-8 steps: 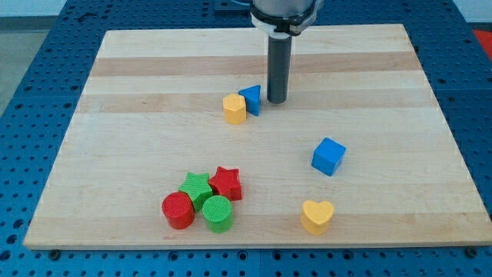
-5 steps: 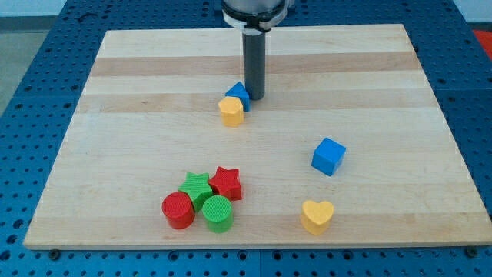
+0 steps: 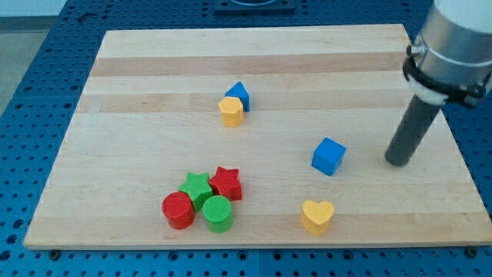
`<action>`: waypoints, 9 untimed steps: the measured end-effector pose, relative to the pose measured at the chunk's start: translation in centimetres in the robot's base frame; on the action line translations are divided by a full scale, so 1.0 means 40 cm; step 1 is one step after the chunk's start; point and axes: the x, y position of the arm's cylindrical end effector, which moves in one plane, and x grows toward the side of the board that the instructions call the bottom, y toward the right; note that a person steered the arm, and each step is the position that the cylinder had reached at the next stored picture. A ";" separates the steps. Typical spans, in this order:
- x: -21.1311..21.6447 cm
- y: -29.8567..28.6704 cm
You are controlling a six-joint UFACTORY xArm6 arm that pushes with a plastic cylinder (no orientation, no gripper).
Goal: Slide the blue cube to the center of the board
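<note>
Where my tip (image 3: 397, 161) rests, blue cube (image 3: 328, 156) sits left

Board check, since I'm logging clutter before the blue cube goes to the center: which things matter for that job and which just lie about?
For the job:
- blue cube
- my tip, to the cube's right, apart from it
- board

Lying about:
- blue triangle
- yellow hexagon
- yellow heart
- red star
- green star
- red cylinder
- green cylinder
</note>
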 end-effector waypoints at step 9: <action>-0.097 -0.056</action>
